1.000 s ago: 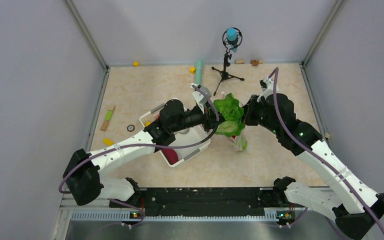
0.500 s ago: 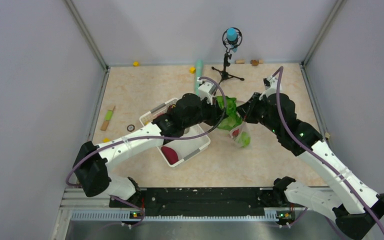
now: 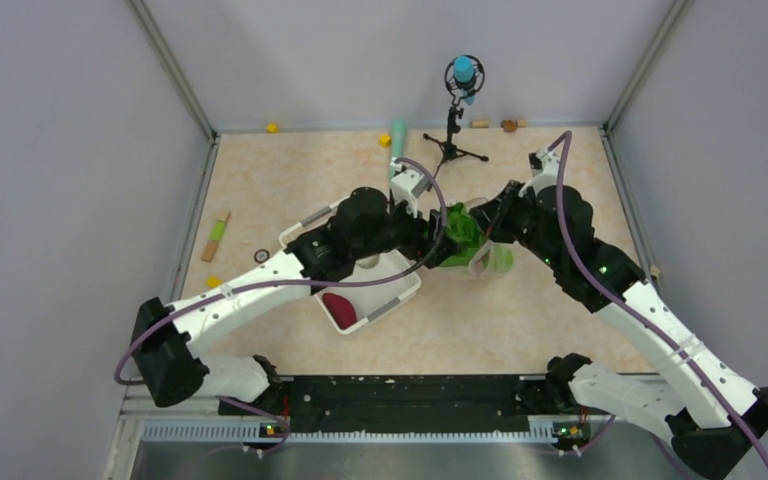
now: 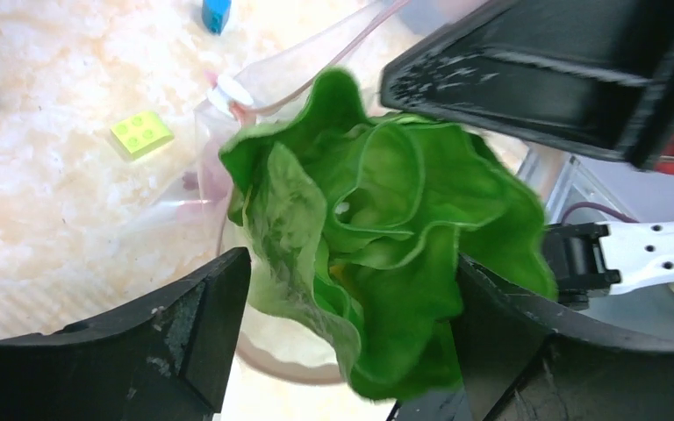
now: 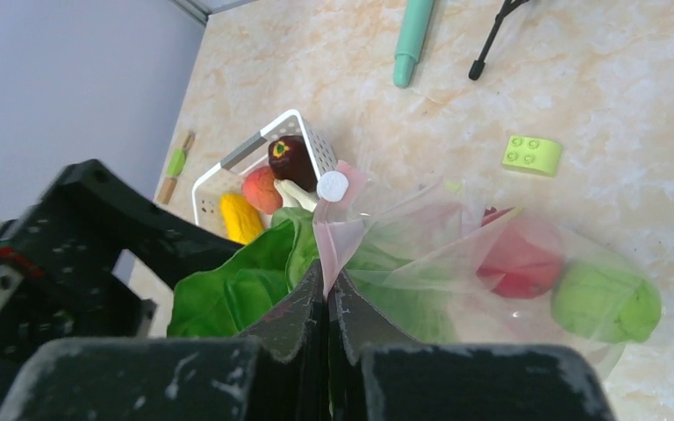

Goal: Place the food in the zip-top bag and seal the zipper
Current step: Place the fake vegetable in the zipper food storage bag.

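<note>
Your left gripper (image 4: 351,267), jaws spread wide, frees the cabbage (image 4: 377,219) at the mouth of the zip-top bag (image 5: 456,237) that your right gripper (image 5: 326,289) clamps by its rim; next, back out and fetch more food (image 5: 239,217).

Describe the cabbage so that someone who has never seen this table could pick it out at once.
On the table, right of the white basket, the right gripper pinches a clear bag. The cabbage sits at its mouth, between the spread fingers of the left gripper. It alone is ruffled and leafy; the green apple inside is smooth.
</note>
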Motion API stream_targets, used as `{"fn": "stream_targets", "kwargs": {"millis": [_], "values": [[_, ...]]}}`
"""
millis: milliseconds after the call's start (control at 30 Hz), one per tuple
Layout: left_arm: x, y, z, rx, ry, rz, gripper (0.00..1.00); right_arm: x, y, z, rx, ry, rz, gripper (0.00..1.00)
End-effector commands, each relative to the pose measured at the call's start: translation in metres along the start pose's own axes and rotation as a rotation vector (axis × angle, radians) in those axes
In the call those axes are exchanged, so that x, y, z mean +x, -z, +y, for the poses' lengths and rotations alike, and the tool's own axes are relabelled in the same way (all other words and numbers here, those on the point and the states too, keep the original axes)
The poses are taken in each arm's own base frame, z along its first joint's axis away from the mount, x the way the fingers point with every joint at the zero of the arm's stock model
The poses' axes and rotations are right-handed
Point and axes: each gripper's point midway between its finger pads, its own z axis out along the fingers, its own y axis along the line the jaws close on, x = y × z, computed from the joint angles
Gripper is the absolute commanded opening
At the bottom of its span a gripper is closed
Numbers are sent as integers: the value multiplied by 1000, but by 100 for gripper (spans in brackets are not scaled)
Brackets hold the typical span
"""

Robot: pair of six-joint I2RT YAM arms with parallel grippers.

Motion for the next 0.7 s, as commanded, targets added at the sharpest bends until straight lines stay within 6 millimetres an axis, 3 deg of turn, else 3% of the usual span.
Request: {"fn": "stream_targets", "kwargs": {"millis": [0,200,433,500,667], "values": [[-33,31,-18,42,-57,-112,87,-32,6,21,-63,-14,-109,0],[-41,55,2,-88,-50,-173,92,-32,7,18,-51,1,-112,0],[-34,81,77,-504,120,-232,97,-32,7,21,-60,14,-101,0],[-29,82,83,-512,149,-219,97,-30,6,19,-55,17,-92,0],[-19,69,73,-408,154,-177,97,-28,5,19,-57,17,-83,0]]}}
